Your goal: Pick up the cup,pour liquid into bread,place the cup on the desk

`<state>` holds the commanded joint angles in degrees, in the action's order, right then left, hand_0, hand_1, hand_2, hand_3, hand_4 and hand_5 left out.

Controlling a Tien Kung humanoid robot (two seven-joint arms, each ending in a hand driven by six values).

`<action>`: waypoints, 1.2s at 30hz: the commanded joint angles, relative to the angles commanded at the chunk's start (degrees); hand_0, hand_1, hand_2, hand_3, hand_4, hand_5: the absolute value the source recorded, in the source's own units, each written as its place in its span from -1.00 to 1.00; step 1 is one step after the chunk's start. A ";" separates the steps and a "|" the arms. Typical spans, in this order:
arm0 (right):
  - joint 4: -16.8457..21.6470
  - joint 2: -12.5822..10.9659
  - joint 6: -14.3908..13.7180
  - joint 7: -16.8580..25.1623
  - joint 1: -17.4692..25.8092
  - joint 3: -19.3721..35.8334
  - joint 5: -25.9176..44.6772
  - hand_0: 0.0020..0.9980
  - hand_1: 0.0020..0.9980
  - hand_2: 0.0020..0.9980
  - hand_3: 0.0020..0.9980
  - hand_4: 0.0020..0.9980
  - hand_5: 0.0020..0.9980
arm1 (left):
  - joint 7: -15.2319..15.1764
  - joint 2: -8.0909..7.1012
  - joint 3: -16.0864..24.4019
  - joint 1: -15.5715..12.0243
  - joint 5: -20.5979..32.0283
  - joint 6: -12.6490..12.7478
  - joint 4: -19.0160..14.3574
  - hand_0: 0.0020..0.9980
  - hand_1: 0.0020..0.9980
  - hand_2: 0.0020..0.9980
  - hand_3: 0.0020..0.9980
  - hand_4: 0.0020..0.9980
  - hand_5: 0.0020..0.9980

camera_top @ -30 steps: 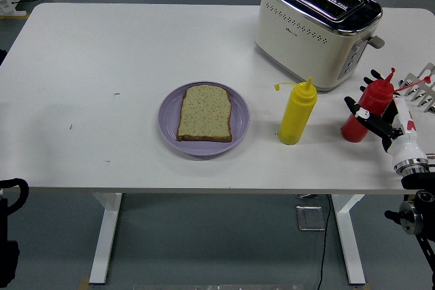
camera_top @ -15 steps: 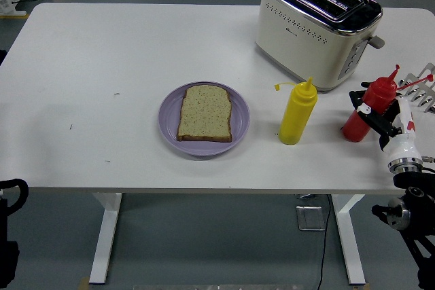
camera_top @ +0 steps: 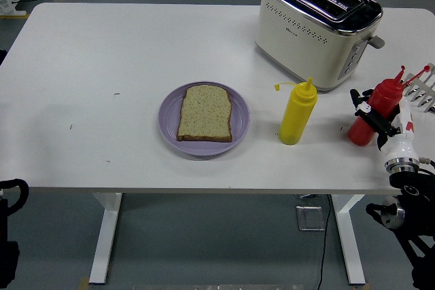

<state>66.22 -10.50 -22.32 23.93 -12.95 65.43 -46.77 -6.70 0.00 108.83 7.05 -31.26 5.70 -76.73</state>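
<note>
One red bottle (camera_top: 376, 111) tilted in right robot hand (camera_top: 380, 121)

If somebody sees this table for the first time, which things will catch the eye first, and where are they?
The slice of bread on the purple plate lies at the table's centre. To its right stands a yellow squeeze bottle, with a cream toaster behind it at the far right. At the right edge, the right hand has its fingers around a tilted red squeeze bottle.
</note>
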 joint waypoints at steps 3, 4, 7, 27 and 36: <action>0.05 -0.02 0.05 0.00 0.07 0.04 0.21 -0.87 -0.81 -0.53 -0.48 0.65 -0.69 | -0.01 0.00 -0.07 -0.06 0.00 0.00 0.00 0.56 0.47 0.47 0.39 0.18 1.00; 0.07 -0.03 0.11 -0.03 0.08 0.05 0.31 -0.87 -0.81 -0.53 -0.48 0.65 -0.69 | -0.01 0.00 -0.08 -0.06 -0.01 0.00 0.00 0.56 0.47 0.47 0.39 0.18 1.00; 0.33 -0.05 0.46 -0.34 0.20 0.19 0.75 -0.94 -0.87 -0.58 -0.49 0.64 -0.69 | -0.02 0.00 -0.15 -0.13 -0.02 0.01 0.00 0.57 0.47 0.47 0.39 0.18 1.00; 8.76 -2.53 1.71 -3.03 0.00 4.74 -4.08 -1.00 -0.95 -0.62 -0.44 0.58 -0.44 | -0.05 0.00 -0.02 -0.22 -0.02 0.04 -0.05 0.57 0.47 0.47 0.38 0.18 1.00; 14.74 -7.48 -0.81 -7.58 -6.73 3.65 -20.53 -1.00 -0.95 -0.62 -0.43 0.59 -0.38 | -0.05 0.00 0.33 -0.02 -0.04 0.01 -0.06 0.57 0.47 0.47 0.38 0.18 1.00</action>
<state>80.96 -17.98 -23.13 16.35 -19.68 69.09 -67.30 -6.75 0.00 109.16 7.02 -31.31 5.71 -76.79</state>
